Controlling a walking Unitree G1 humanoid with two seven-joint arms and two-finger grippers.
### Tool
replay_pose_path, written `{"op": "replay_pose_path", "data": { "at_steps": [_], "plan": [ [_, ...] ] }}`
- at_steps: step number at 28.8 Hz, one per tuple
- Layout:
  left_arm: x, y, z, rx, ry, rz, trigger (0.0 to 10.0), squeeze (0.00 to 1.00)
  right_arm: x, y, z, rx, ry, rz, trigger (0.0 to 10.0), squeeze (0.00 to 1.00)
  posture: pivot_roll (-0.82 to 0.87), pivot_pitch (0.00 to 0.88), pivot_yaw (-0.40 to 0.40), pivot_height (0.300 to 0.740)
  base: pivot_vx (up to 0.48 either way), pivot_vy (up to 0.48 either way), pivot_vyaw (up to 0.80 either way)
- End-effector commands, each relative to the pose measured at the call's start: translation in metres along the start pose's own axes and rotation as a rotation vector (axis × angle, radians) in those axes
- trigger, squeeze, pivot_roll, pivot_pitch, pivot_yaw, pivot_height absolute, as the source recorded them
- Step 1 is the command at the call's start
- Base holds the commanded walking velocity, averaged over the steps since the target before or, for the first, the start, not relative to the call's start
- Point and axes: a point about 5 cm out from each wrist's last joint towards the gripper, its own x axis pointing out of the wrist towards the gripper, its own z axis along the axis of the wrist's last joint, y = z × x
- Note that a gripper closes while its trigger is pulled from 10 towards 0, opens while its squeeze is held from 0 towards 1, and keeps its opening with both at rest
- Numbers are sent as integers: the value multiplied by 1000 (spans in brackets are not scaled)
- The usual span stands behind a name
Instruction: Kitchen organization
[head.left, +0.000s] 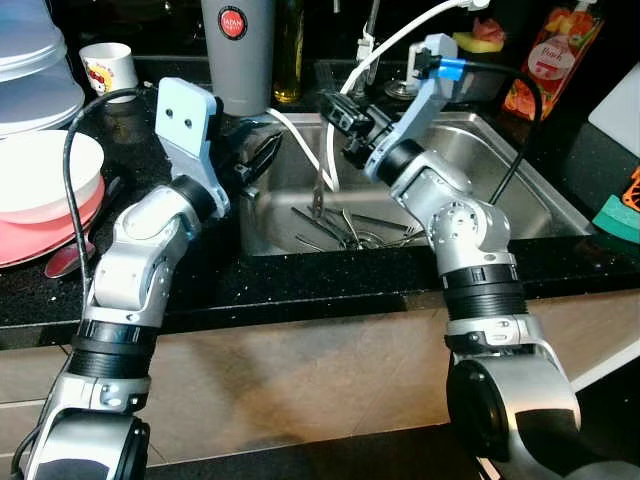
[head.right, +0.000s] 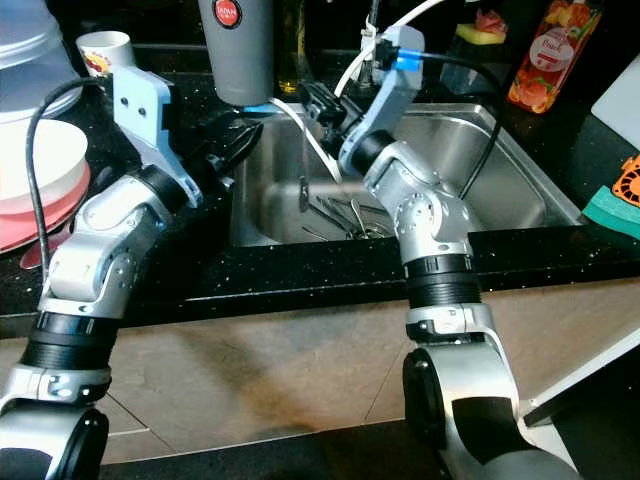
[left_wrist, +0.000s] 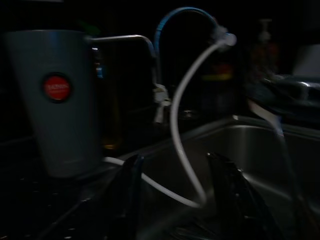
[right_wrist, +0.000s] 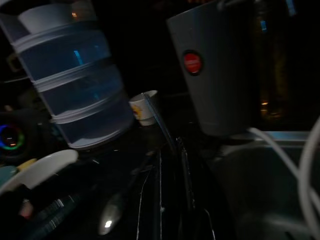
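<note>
Right gripper (head.left: 335, 112) apparently pinching thin utensil (head.left: 318, 185), steel sink (head.left: 520, 190)

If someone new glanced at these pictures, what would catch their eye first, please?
Probably the right hand over the steel sink, pinching a thin utensil upright above the cutlery pile. Next, the tall grey cup at the sink's left corner, with the left hand open nearby.

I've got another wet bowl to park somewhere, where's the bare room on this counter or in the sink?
Bare patches: the black counter strip along the front of the sink, and the sink's right half. Crowded: the sink middle, with its heap of cutlery, and the left counter, with stacked bowls, a spoon and the left gripper.
</note>
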Motion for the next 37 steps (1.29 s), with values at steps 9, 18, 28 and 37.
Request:
{"op": "replay_pose_path", "data": {
  "at_steps": [9, 18, 28, 37],
  "plan": [
    [-9, -23, -21, -33, 125, -229, 10000, 0, -12, -22, -44, -113, 122, -98, 0, 0, -5, 172, -32, 740, 0, 0, 0],
    [-23, -48, -58, 14, 379, -380, 10000, 0, -33, -32, -97, -165, 298, -146, 10000, 0, -5, 163, -36, 740, 0, 0, 0],
    [-27, -38, -62, 42, 436, -321, 10000, 0, -36, -36, -103, -184, 307, -152, 10000, 0, -7, 161, -35, 740, 0, 0, 0],
    [-22, -31, -57, 44, 438, -231, 10000, 0, -35, -37, -102, -212, 306, -153, 10000, 0, -6, 161, -38, 740, 0, 0, 0]
  ]
}}
